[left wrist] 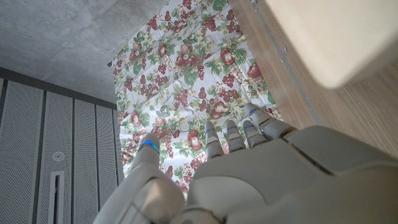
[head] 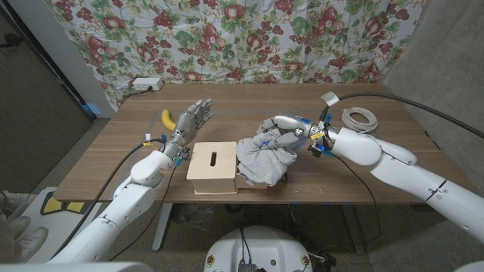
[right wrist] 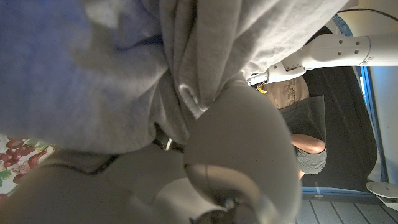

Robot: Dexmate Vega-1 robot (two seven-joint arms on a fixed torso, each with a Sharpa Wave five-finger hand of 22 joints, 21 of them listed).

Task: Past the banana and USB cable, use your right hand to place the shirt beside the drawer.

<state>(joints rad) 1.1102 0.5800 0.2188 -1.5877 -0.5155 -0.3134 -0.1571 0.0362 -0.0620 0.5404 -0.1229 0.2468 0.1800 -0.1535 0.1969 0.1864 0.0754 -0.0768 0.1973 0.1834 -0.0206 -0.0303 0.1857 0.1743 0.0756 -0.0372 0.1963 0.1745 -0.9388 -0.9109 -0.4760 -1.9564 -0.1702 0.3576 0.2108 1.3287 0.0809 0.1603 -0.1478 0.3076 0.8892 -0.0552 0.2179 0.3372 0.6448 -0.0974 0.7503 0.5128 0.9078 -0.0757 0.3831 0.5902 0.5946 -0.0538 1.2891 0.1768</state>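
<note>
Nearest, at the table's (head: pixel 113 162) front edge: pale wooden drawer (head: pixel 215 168), slot on top. Touching its right side, bunched grey shirt (head: pixel 261 160), gripped from the side by right hand (head: pixel 281 134) with fingers clamped in the cloth; same folds pressed against right hand (right wrist: pixel 236 143) in the wrist view. Left of drawer, left hand (head: pixel 190 121) raised, fingers apart, holding nothing. Farther back, banana (head: pixel 168 119) left, coiled USB cable (head: pixel 359 118) right. Beyond, floral cloth (head: pixel 249 38).

Crumpled grey shirt (head: pixel 261 157) (right-hand-held) against drawer (head: pixel 214 168).
</note>
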